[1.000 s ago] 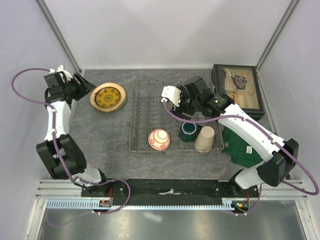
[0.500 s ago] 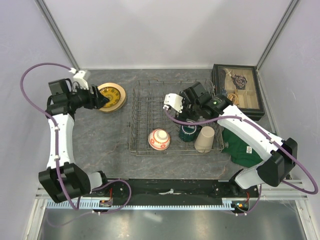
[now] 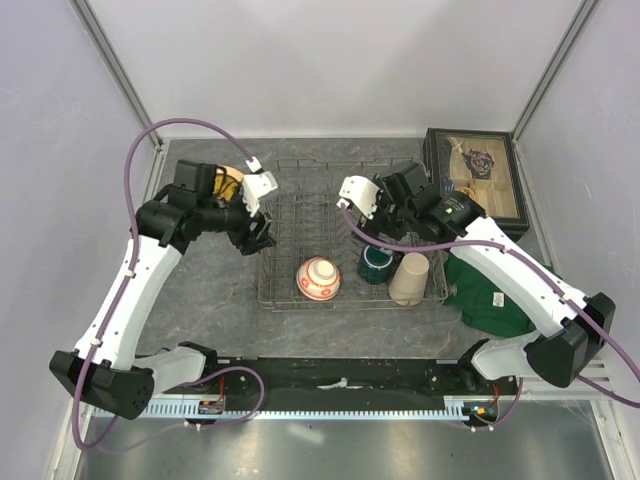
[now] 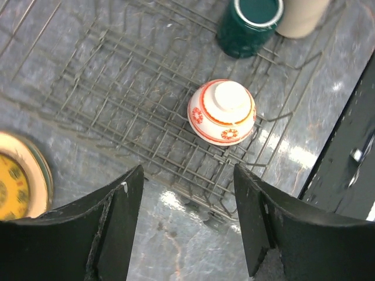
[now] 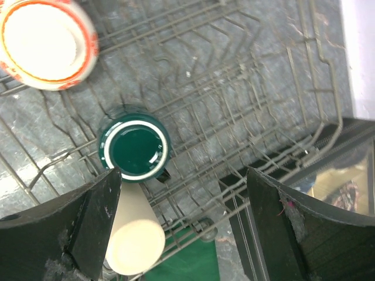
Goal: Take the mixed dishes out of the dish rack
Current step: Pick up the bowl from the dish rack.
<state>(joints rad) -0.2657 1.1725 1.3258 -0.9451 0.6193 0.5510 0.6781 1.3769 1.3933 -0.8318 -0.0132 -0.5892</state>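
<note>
Our left fingers (image 4: 117, 222) are part open and empty at the dish rack (image 3: 290, 215)'s 9 o'clock edge. Our right fingers (image 5: 94, 222) are open wider above the dark green mug (image 5: 134, 150). The red-and-white bowl (image 3: 319, 279) sits inverted at 6 o'clock, apart from the mug. The beige tumbler (image 3: 409, 278) is just beside the mug, and the gold-brown plate (image 4: 17, 175) lies on the worktop (image 3: 200, 270).

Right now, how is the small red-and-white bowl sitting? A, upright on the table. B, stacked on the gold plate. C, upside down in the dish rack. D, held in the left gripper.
C: the small red-and-white bowl rests on the wires of the dish rack with its foot ring facing up.
</note>
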